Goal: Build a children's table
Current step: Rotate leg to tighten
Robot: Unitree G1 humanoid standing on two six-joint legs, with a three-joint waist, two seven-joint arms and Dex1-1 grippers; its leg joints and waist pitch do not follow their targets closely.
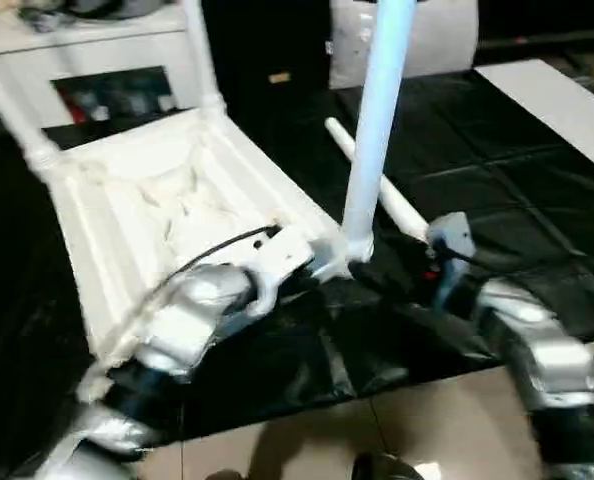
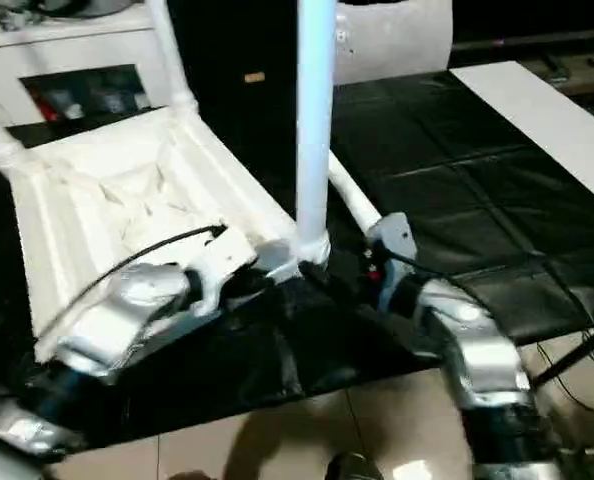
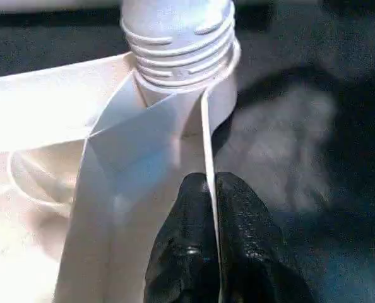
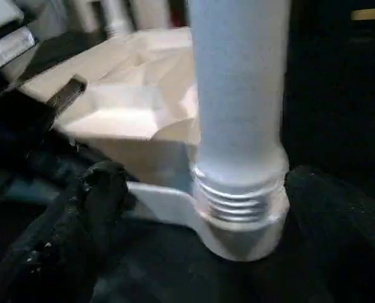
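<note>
- On the black mat [image 1: 537, 200], the table top [image 1: 167, 215] lies upside down, its ribbed underside facing up, toward 10 o'clock from the middle of the head views.
- Two legs [image 1: 202, 55] stand up from its far corners, at 10 and 11 o'clock.
- A third leg [image 1: 377, 120] stands nearly upright in the near corner socket [image 4: 241, 221], with several threads showing above the socket rim.
- A fourth leg [image 1: 392, 195] lies loose on the mat just behind the standing one, running toward 11 o'clock.
- The left gripper [image 3: 206, 208] has its two black fingers closed tight on the thin edge wall of the table top, just beside that socket.
- The right gripper [image 4: 197, 208] is spread wide, one finger on each side of the socket, neither clearly pressing it.
- A white cabinet [image 1: 87, 60] stands at 11 o'clock.
</note>
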